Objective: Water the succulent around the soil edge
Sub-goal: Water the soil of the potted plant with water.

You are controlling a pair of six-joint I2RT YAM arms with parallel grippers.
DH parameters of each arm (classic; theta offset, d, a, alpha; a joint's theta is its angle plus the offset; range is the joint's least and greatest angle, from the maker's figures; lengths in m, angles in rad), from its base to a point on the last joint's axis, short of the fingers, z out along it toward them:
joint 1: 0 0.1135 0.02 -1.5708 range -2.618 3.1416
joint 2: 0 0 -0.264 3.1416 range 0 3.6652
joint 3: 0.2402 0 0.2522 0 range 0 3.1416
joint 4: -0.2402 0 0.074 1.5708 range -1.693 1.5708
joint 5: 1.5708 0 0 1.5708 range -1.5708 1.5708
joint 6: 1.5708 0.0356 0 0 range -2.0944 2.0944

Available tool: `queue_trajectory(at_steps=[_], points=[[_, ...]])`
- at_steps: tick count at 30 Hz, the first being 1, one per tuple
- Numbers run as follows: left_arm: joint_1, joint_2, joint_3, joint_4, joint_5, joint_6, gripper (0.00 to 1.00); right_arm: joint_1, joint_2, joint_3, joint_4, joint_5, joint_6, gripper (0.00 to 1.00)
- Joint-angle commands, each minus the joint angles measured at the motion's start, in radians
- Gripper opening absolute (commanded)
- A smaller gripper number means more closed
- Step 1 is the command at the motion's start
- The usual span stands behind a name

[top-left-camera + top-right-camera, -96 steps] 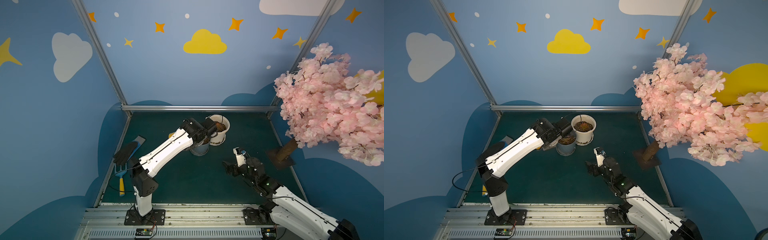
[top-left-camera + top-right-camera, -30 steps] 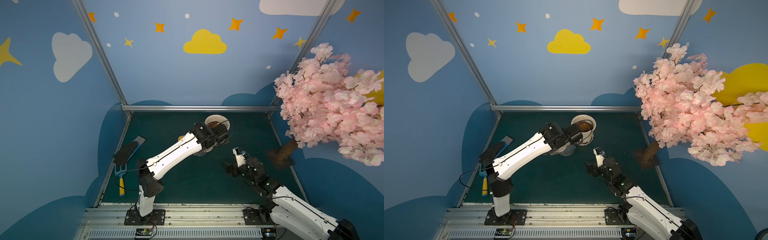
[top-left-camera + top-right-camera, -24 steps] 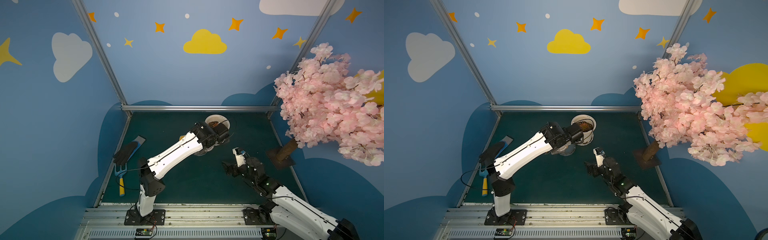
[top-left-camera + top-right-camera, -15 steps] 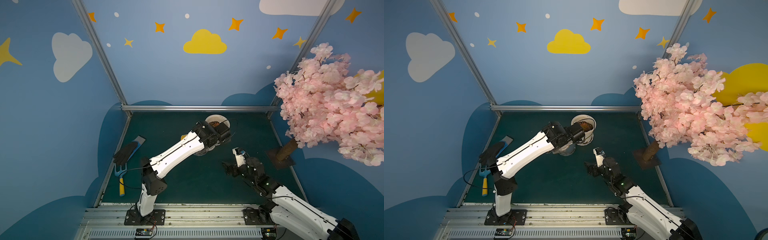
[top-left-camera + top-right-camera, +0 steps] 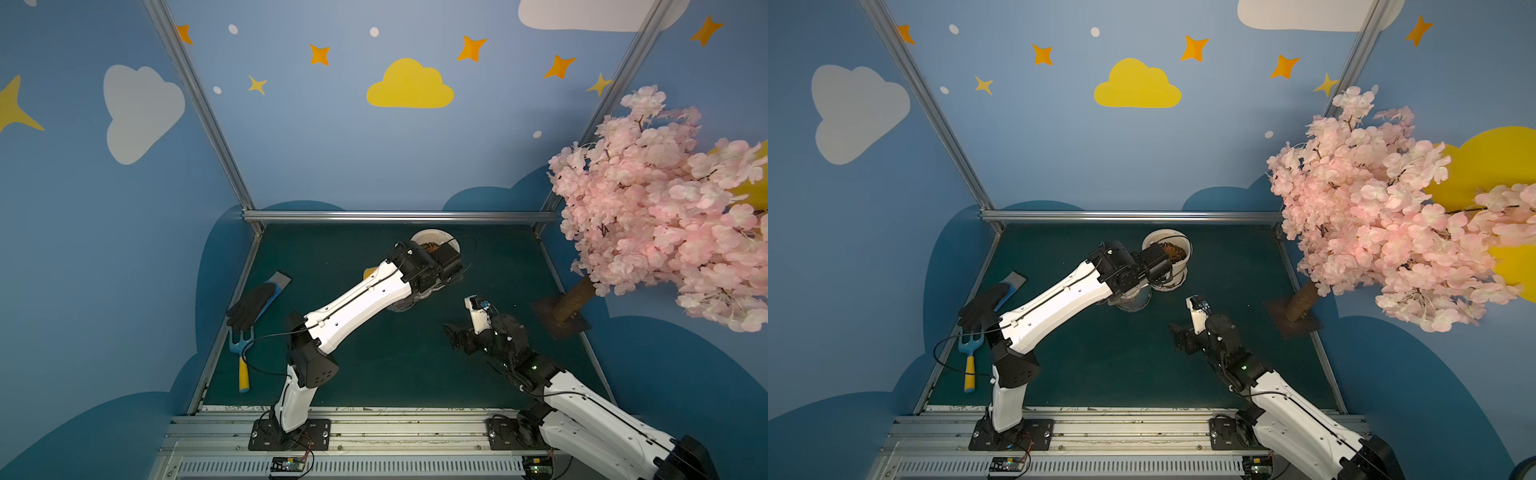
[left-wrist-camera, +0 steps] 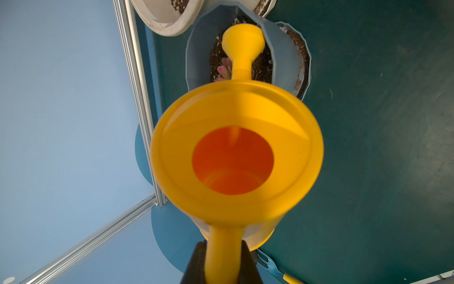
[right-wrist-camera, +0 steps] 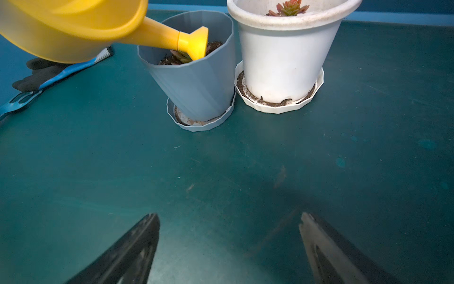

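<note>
The succulent (image 7: 180, 57) sat in the blue-grey pot (image 7: 196, 83) near the middle of the tabletop's (image 7: 221, 172) far edge, just beside the white pot (image 7: 285, 56). The yellow watering can (image 6: 235, 152) hung above it, tipped spout-down. Its long axis ran from handle (image 6: 222, 246) to rose (image 7: 196, 44), pointing right, along the far edge. That put the rose near the middle of the pot's opening, roughly over the plant; no stream was visible. The left hand (image 6: 222, 260) was clamped on the handle. The right hand (image 7: 228, 216) waited nearer the front edge, spread wide and empty.
</note>
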Motion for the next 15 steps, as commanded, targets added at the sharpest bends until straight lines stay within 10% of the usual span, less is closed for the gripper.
queue_trajectory(at_steps=[1,15], points=[[0.012,0.004,0.033,0.021,-0.028,0.018,0.03,-0.006,0.002,-0.006,0.008,0.008,-0.005,0.95],[0.038,0.033,0.065,0.040,-0.038,0.049,0.03,-0.016,0.008,-0.011,0.009,0.010,-0.004,0.95]])
